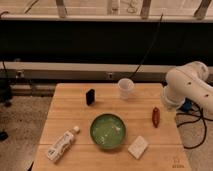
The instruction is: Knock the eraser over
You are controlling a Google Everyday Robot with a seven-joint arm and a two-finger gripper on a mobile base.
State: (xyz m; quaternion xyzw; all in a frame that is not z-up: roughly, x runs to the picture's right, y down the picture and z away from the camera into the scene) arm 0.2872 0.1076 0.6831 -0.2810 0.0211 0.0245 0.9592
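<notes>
We see a light wooden table (67, 112) in the near middle, on a speckled grey floor (22, 122) that shows at its left. Beyond its far edge a pale rail (55, 69) runs left to right, with a wide dark panel (70, 42) above. A black cable (149, 46) slants across the panel at right. Farthest off, a pale ledge (75, 17) carries metal posts (61, 7).

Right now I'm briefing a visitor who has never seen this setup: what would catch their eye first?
The green bowl at the front centre of the wooden table stands out most, then the bulky white arm at the right edge; its tool is out of view. The small black eraser stands upright at the back, left of a clear cup.
</notes>
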